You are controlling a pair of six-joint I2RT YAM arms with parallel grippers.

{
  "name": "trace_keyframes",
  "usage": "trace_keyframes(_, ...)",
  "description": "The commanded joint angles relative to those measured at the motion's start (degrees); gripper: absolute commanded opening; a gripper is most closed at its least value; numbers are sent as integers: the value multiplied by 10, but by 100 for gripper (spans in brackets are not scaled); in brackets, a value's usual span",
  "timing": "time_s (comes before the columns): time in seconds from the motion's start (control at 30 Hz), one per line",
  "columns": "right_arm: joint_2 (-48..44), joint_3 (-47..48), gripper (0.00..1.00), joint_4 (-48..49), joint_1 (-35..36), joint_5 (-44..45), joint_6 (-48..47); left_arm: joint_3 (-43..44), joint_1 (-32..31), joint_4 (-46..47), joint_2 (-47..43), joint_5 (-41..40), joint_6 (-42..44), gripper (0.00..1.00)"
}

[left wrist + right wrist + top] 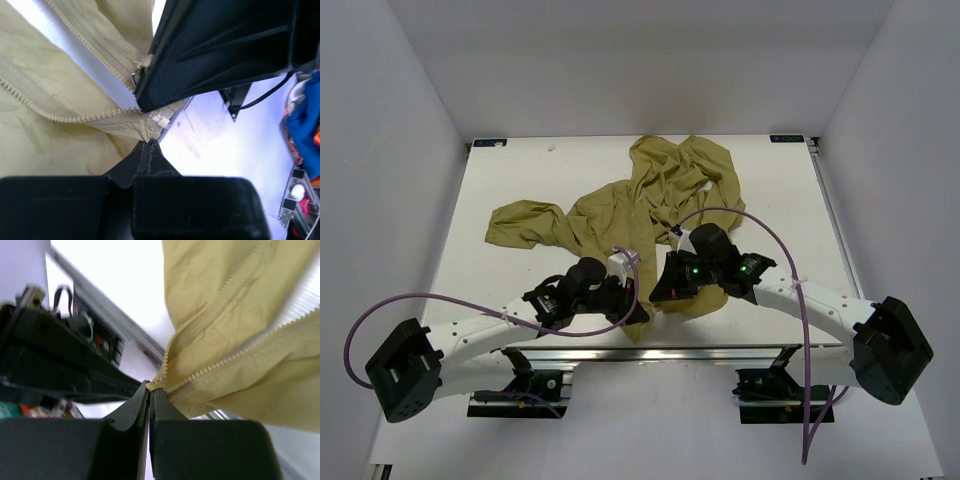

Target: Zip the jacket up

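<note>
The olive jacket [620, 205] lies crumpled in the middle of the white table, with one sleeve out to the left and its lower end hanging near the front edge. My left gripper [628, 305] is shut on the jacket's bottom hem [142, 131], just below the zipper's end. Two open rows of zipper teeth [75, 117] spread away from it. My right gripper [666, 288] is right beside it, shut on the zipper [200, 372] where the two tooth rows meet. In the left wrist view the right gripper's black body [225, 45] hides the slider.
An aluminium rail [650, 355] runs along the table's front edge, just below both grippers. Purple cables [760, 225] loop over the arms. White walls enclose the table on three sides. Blue clutter [302, 120] lies off the table.
</note>
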Motion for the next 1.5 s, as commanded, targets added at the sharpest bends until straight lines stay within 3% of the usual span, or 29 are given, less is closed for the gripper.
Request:
trace_keyframes(0.0,-6,31,0,25,-24,-18,-110,36,-19,-135,-16,-2,36,0)
trace_keyframes(0.03,-4,28,0,27,-24,-37,-110,46,-19,-148,-15,-13,51,13)
trace_keyframes(0.1,-7,18,0,41,-23,-67,-92,57,-19,-171,-16,-68,47,28)
trace_keyframes(0.13,-8,19,0,43,-23,-74,-87,57,-19,-171,-18,-82,45,41)
trace_keyframes(0.23,-12,20,0,47,-23,-78,-71,52,-19,-167,-37,-108,41,57)
trace_keyframes(0.33,-9,39,0,34,-23,-77,-67,50,-20,-160,-74,-118,69,96)
trace_keyframes(0.37,-8,45,0,19,-24,-76,-67,50,-22,-153,-83,-130,79,98)
trace_keyframes(0.53,14,84,0,-17,-26,-72,-54,66,-61,-111,-121,-238,165,98)
trace_keyframes(0.63,32,118,0,-46,-36,-83,-49,85,-117,-100,-103,-318,209,98)
trace_keyframes(0.77,54,148,0,-52,-54,-105,-27,108,-214,-105,-70,-479,239,98)
trace_keyframes(0.8,58,160,0,-54,-56,-113,-24,108,-225,-103,-65,-553,241,98)
trace_keyframes(0.9,70,169,0,-54,-58,-136,-13,101,-246,-66,-52,-638,267,97)
trace_keyframes(1.1,71,174,0,-50,-57,-143,-7,93,-249,-23,-38,-681,315,88)
trace_keyframes(1.27,58,168,0,-46,-58,-139,-3,75,-249,41,-15,-648,362,87)
trace_keyframes(1.47,58,168,0,-44,-59,-147,-4,71,-249,53,-1,-609,372,87)
